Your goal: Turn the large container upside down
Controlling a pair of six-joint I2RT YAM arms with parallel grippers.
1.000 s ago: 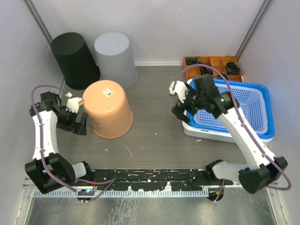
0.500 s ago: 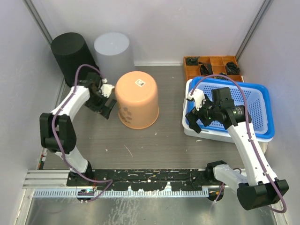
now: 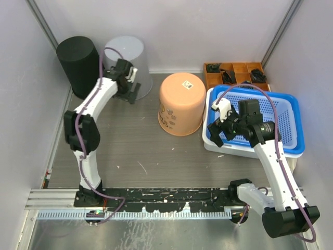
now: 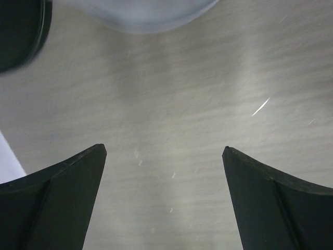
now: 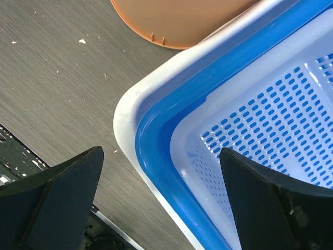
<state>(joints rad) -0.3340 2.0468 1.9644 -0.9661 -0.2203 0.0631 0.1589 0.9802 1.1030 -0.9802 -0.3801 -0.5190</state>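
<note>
The orange bucket (image 3: 181, 104) stands mouth-down, labelled base up, just beyond the right gripper (image 3: 214, 131). In the right wrist view its rim (image 5: 177, 23) runs close along the corner of the blue basket (image 5: 156, 146), and I cannot tell whether they touch. That gripper (image 5: 161, 151) is spread wide and empty above the basket's corner, with bare table (image 3: 156, 151) free on its left.

The left gripper (image 3: 133, 88) is also spread with nothing between its fingers (image 4: 62, 198). It hovers over open table in front of the grey bucket (image 3: 127, 54), with the black bucket (image 3: 78, 62) to its left. Open table stretches between it and the orange bucket.

Half a second ago the orange bucket was just beside the left gripper. It is now nearer the basket, the left arm has swung away to the grey bucket, and the right arm has barely shifted.
</note>
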